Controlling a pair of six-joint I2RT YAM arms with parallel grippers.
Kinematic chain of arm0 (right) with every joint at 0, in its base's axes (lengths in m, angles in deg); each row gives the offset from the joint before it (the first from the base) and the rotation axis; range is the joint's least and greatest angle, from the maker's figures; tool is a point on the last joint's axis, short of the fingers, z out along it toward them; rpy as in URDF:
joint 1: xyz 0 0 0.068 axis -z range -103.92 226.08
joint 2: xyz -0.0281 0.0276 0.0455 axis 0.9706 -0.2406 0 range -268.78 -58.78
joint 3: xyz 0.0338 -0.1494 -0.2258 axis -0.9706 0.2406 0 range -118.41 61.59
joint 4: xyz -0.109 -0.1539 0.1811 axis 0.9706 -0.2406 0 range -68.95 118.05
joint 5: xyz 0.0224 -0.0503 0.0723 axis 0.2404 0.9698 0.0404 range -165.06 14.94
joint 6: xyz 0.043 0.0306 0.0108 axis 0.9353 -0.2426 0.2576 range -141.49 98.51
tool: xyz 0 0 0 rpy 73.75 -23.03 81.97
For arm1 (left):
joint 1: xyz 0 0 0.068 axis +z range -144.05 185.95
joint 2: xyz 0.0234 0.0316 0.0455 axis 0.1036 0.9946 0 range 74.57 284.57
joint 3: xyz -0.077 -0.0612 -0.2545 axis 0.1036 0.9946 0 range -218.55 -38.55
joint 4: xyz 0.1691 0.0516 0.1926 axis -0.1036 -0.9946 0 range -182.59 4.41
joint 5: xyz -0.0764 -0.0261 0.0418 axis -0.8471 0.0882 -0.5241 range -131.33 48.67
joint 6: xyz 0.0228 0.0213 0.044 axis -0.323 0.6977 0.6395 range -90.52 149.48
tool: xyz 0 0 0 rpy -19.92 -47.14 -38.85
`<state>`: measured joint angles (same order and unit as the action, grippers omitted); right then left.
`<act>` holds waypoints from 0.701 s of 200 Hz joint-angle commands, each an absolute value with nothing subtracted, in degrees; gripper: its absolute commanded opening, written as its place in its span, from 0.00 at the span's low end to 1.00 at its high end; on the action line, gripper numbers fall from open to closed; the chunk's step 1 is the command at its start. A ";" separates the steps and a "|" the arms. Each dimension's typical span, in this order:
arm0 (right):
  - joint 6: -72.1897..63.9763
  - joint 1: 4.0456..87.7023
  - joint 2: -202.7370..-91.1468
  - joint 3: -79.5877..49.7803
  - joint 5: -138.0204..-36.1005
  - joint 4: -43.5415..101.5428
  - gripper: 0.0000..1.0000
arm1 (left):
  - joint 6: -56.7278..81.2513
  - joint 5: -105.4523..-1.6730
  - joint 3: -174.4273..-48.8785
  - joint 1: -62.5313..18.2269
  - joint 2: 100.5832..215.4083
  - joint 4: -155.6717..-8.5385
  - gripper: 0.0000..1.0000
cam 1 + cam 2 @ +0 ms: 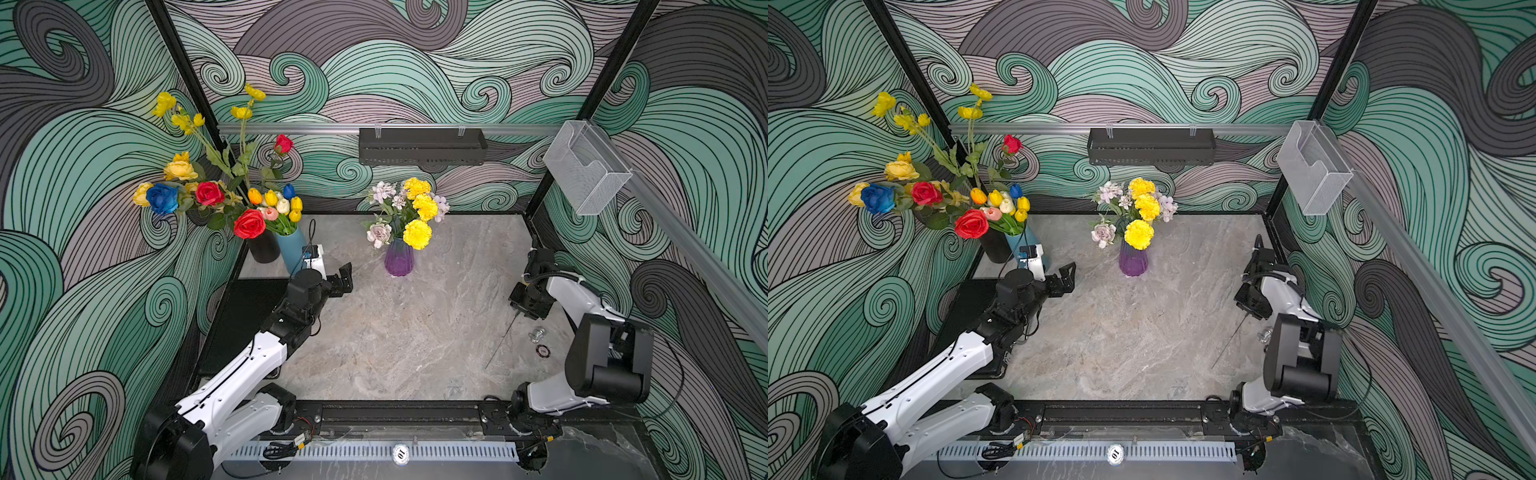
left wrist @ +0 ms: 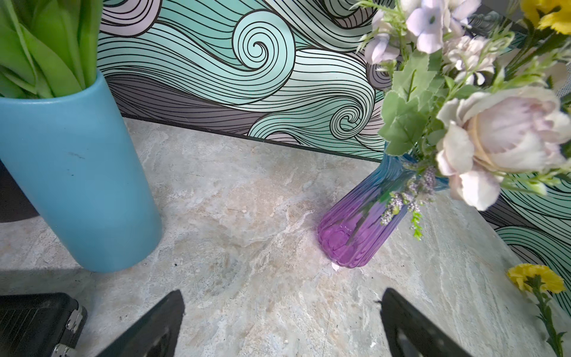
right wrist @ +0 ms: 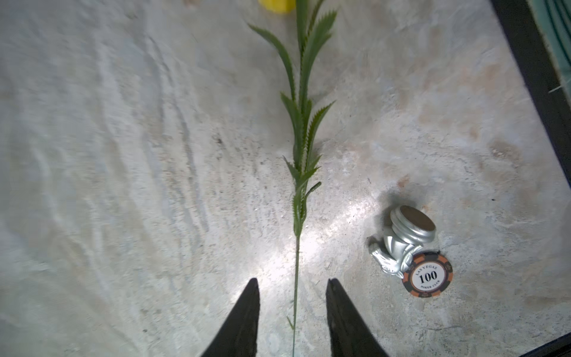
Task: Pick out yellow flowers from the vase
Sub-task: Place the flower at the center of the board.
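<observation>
Green-stemmed yellow flower [image 3: 300,129] runs between the right pincer's [image 3: 293,279] parted jaws, untouched.

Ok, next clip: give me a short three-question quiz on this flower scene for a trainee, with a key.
1. In a top view, how many yellow pom-poms stand in the purple vase?
2. True or false: the right gripper is clamped on the green stem.
3. What lies against the poker chip? A. a silver metal piece B. a spoon C. a battery
Key: 1. three. 2. false; its jaws stand apart, one on either side of the stem. 3. A.
</observation>
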<state>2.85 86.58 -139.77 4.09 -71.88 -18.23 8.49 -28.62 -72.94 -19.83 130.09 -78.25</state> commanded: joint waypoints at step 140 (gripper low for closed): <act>1.55 74.41 -106.99 16.20 -88.31 15.61 0.63 | 24.72 -50.97 -86.31 -31.29 139.61 -75.62 0.71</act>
<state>1.45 74.97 -109.45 14.04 -86.44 6.75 17.01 -53.15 -81.44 -27.44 137.33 -74.69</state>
